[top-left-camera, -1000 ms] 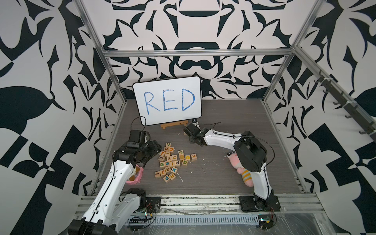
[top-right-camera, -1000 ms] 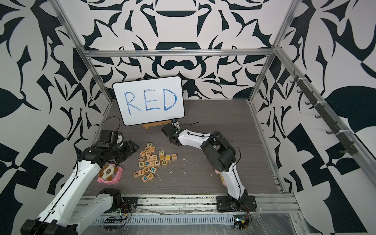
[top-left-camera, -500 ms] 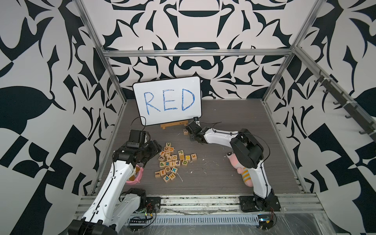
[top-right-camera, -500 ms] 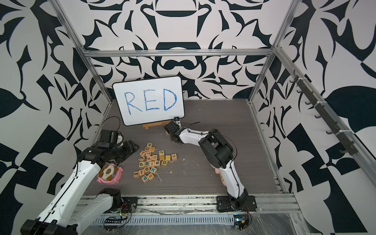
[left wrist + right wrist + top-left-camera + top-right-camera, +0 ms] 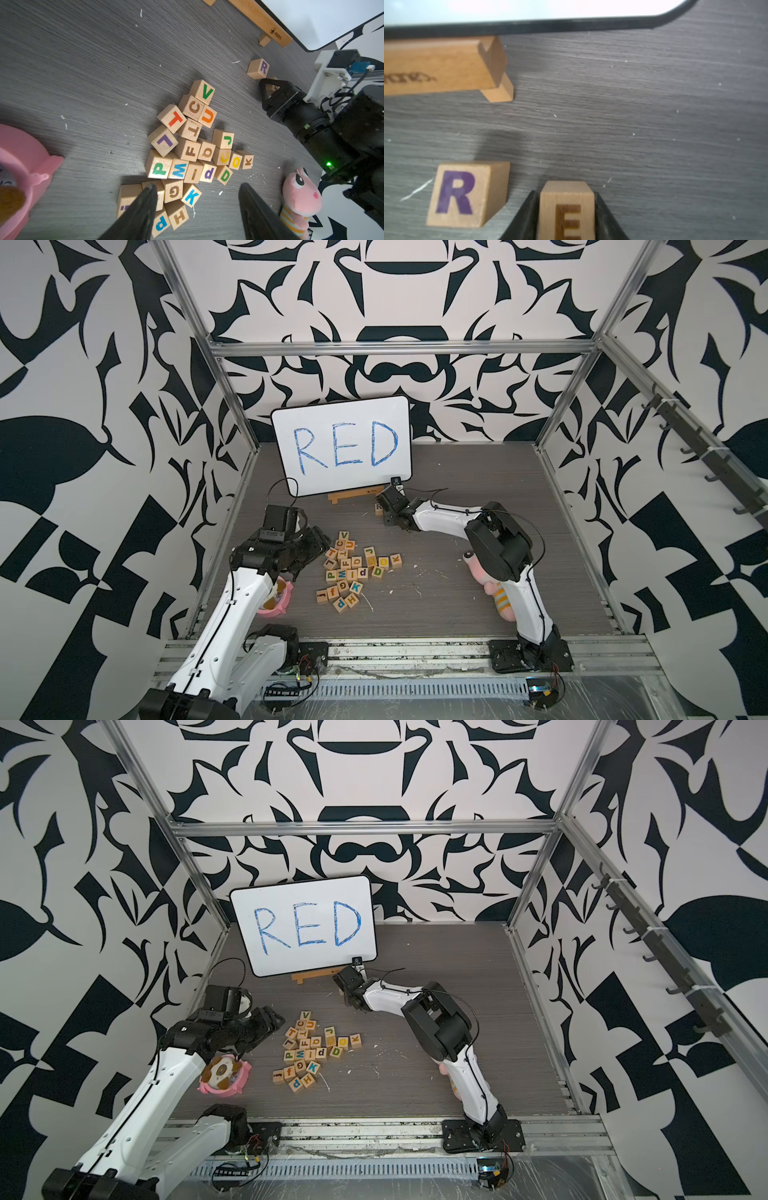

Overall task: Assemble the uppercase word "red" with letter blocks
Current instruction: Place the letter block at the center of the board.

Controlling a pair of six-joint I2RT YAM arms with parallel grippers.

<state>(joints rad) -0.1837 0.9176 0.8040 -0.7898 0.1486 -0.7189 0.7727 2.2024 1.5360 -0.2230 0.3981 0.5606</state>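
My right claw (image 5: 564,195) is clamped on the E cube (image 5: 568,218), both fingers (image 5: 525,220) pressed to its sides; the R cube (image 5: 465,194) lies just outside one finger, a small gap between. I'd settle E flat and square with R, then part gently, rising straight

Right gripper (image 5: 564,193) straddles the E block (image 5: 568,214), contact unclear. R block (image 5: 460,194) just beside it, small gap. Wooden stand (image 5: 446,66) beyond.
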